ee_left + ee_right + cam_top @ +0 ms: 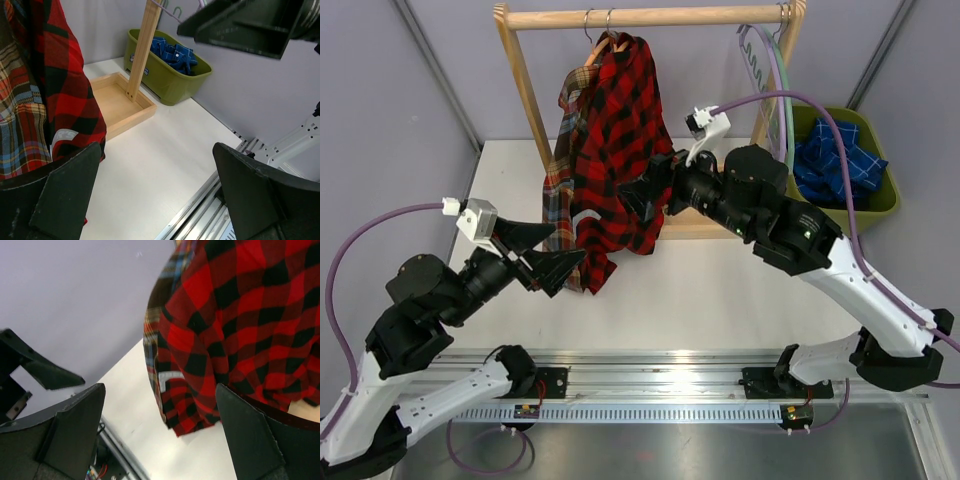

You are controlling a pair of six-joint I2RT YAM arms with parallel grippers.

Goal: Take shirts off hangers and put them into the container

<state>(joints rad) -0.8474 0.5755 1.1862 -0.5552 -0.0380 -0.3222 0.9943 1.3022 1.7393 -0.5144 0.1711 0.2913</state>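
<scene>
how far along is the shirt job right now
Done: only a blue white-checked shirt lies in the olive-green plastic bin. In hand: nothing; the left fingers and right fingers are open beside the red-and-black plaid shirt. To do: that shirt and the brown tartan shirt both hang from the wooden rail.

Bright light, soft shadows, glare on base rail [670, 372], perhaps slight blur

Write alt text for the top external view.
A red-and-black shirt and a tartan shirt hang on a wooden rack; the left end effector and right end effector, both open, are close to them. A green bin at right holds a blue shirt.
</scene>
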